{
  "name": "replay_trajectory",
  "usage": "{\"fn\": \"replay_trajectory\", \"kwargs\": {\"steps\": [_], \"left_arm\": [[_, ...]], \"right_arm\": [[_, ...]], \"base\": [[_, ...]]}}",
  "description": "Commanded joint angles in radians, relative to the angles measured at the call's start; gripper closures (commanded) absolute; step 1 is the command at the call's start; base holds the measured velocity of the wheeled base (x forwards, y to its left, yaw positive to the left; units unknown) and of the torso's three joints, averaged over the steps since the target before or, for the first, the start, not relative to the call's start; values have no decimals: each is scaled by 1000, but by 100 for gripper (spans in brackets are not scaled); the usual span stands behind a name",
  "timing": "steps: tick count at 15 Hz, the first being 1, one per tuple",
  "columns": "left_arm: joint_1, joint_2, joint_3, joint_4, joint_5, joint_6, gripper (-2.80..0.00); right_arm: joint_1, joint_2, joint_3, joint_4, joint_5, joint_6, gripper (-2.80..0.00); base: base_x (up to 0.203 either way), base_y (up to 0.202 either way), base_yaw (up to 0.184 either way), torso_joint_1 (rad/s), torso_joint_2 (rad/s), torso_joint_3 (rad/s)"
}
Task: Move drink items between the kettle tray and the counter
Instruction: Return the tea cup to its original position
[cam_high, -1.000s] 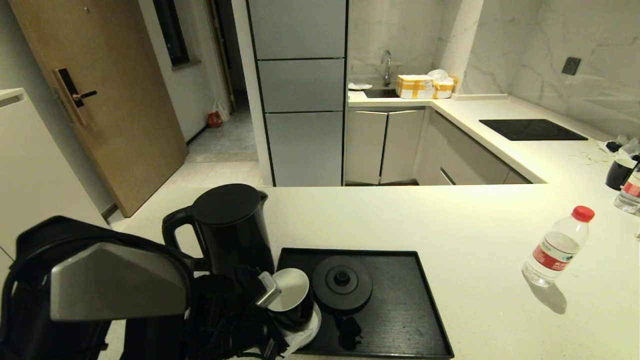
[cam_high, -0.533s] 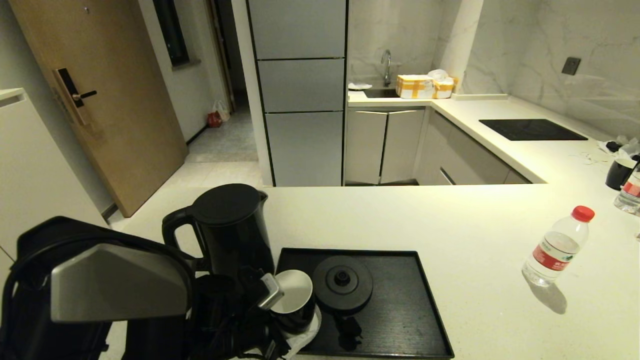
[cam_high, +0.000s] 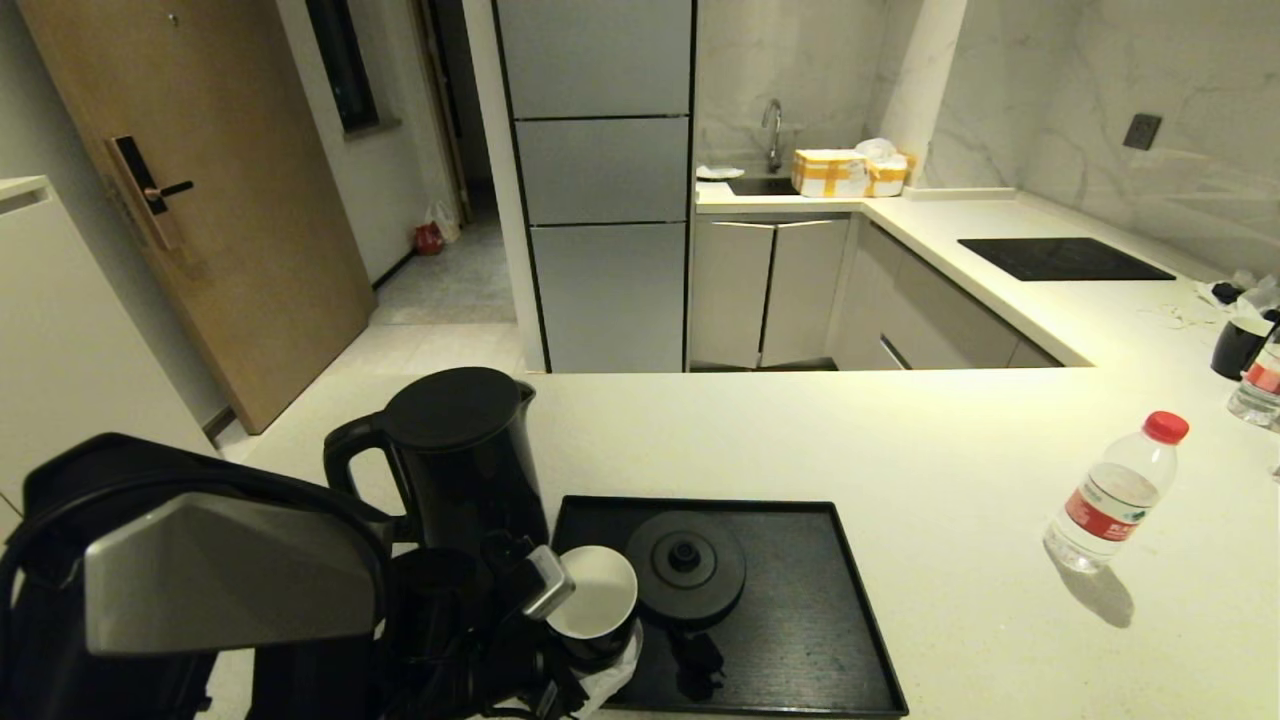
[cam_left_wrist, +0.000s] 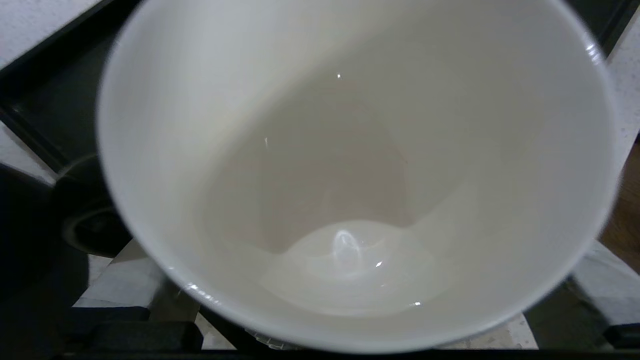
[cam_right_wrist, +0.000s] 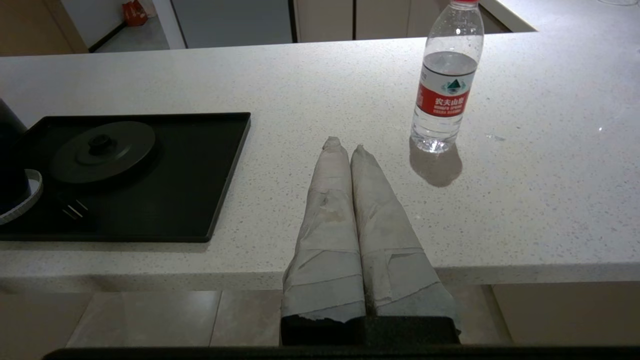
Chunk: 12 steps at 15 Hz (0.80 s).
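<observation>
My left gripper (cam_high: 575, 610) is shut on the small black cup (cam_high: 598, 595), held over the left end of the black kettle tray (cam_high: 800, 610), just above the white saucer (cam_high: 615, 675). The cup's white inside (cam_left_wrist: 350, 175) fills the left wrist view, with grey fingers (cam_left_wrist: 120, 287) at its sides. The tall black kettle (cam_high: 465, 450) stands on the cream counter (cam_high: 800, 440), left of the tray. A clear bottle with a red cap (cam_high: 1115, 495) (cam_right_wrist: 446, 85) stands on the counter to the right. My right gripper (cam_right_wrist: 345, 146) is shut and empty over the counter's front edge, between tray and bottle.
The round kettle base disc (cam_high: 685, 565) lies mid-tray with its plug (cam_high: 695, 665) in front. At the far right stand another black cup (cam_high: 1238, 345) and a second bottle (cam_high: 1262, 385). A black cooktop panel (cam_high: 1060, 258) lies further back.
The cup in my left gripper has drifted a little to the right, toward the base disc, and covers more of the saucer. Nothing else has moved.
</observation>
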Motion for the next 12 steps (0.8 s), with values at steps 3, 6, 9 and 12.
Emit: {"fn": "replay_trajectory", "kwargs": {"steps": [3,6,9,12], "left_arm": [[1,-21,6,-12,17,2,-280],[1,-21,16,-12,18,2,-280],[2,-24,25,-12,18,0,-280],[2,-26,32,-12,20,0,-280]], "right_arm": [[1,0,3,0,0,0,0],[-1,0,3,0,0,0,0],[-1,0,2,0,0,0,0],[0,0,3,0,0,0,0]], "base": [[0,0,0,0,0,0],[0,0,0,0,0,0],[0,0,0,0,0,0],[0,0,0,0,0,0]]}}
